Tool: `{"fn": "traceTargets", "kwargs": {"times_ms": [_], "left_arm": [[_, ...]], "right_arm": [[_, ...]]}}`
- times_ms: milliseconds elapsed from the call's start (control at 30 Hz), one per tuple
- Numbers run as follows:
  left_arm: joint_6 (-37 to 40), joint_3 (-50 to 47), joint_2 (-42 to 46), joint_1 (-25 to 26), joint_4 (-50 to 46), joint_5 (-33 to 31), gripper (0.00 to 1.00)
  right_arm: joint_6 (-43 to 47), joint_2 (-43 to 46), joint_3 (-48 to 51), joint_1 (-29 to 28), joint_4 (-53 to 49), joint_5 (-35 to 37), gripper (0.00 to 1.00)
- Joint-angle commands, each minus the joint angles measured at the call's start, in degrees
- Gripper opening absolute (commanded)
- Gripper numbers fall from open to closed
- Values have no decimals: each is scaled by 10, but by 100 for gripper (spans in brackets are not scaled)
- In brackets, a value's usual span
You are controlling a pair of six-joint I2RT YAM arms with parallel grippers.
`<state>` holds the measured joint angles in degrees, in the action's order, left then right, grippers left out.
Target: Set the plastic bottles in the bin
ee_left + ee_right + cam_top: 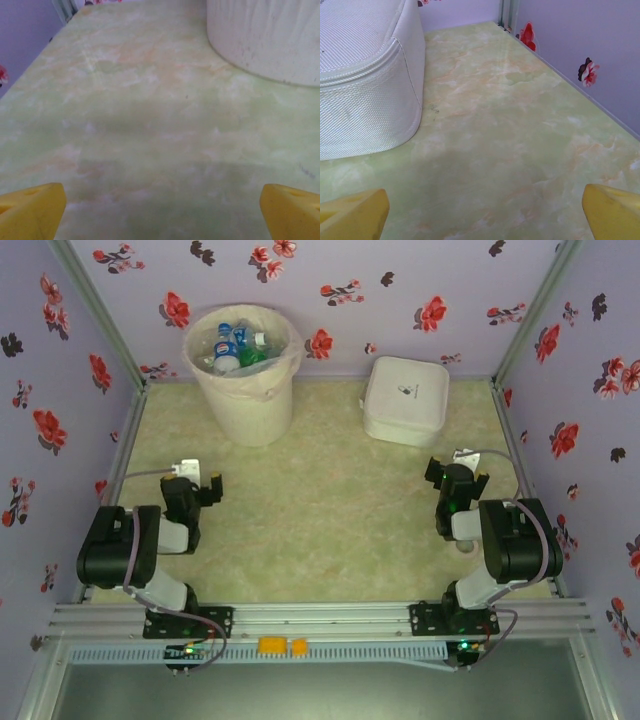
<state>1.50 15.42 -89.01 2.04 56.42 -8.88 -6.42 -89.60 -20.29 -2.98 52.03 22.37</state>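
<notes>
From above, the bin [250,405] stands at the far left of the table [320,530], near the back wall. The plastic bottles [236,344] lie heaped inside its bag liner: clear ones with blue caps and labels, and at least 1 green. The heap is small and tangled at this range, so I cannot count them. Every bottle I can find is inside the bin. At the far right sits a flat white lidded box [405,400], well apart from the bin. The 2 arms are folded back toward the near edge. The left gripper [204,486] is near and slightly left of the bin, and the right gripper [452,476] is near the box. Neither touches anything.

The left wrist camera shows the left gripper [160,215] with its 2 yellow fingertips [30,212] at opposite bottom corners, spread wide with only bare marbled table between them. The bin's cream wall [270,35] rises at the far right, apart from the fingers.

The right wrist camera shows the right gripper [482,215] just as wide apart and carrying nothing. The box's textured side [365,100] is on the far left.

By my reading, the task looks finished, or very nearly: the bottles are binned, both hands are free, and nothing seems left to collect.
</notes>
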Motion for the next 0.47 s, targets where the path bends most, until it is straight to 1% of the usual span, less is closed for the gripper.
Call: {"fn": "traceTargets", "kwargs": {"times_ms": [0,433], "left_arm": [[-8,31,7,-5,20,19,100],[-7,34,5,-4,17,14,100]], "right_arm": [[-4,4,-8,2,7,-3,100],[-4,4,-7,2,7,-3,100]]}}
